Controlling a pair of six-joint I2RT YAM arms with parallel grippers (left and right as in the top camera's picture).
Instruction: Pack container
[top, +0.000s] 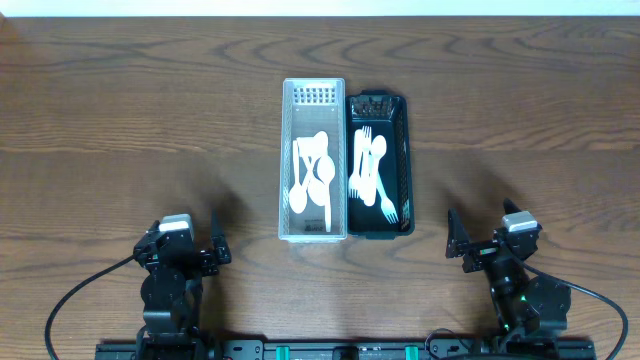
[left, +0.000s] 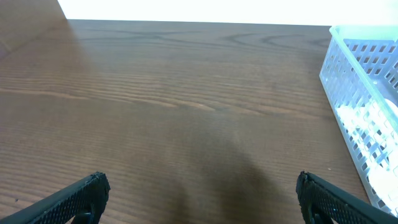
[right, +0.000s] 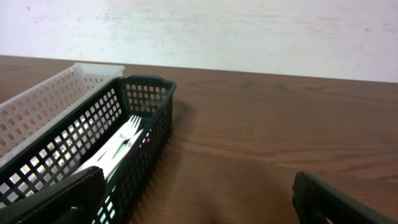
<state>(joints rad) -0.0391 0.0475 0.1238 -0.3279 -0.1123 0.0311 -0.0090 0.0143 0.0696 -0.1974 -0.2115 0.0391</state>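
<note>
A white slotted basket (top: 285, 160) at the table's middle holds several white plastic spoons (top: 312, 178). A dark green basket (top: 407, 150) touches its right side and holds several white plastic forks (top: 370, 172). My left gripper (top: 185, 250) is open and empty near the front left, apart from the baskets; its view shows the white basket (left: 357, 93) at the right. My right gripper (top: 487, 243) is open and empty near the front right; its view shows the green basket (right: 134, 134) with forks (right: 121, 146) and the white basket (right: 43, 106) beyond.
Brown wooden table (top: 130, 130) all around the baskets. A white wall (right: 249, 31) stands behind the table's far edge. Black cables (top: 70, 300) trail from both grippers toward the front edge.
</note>
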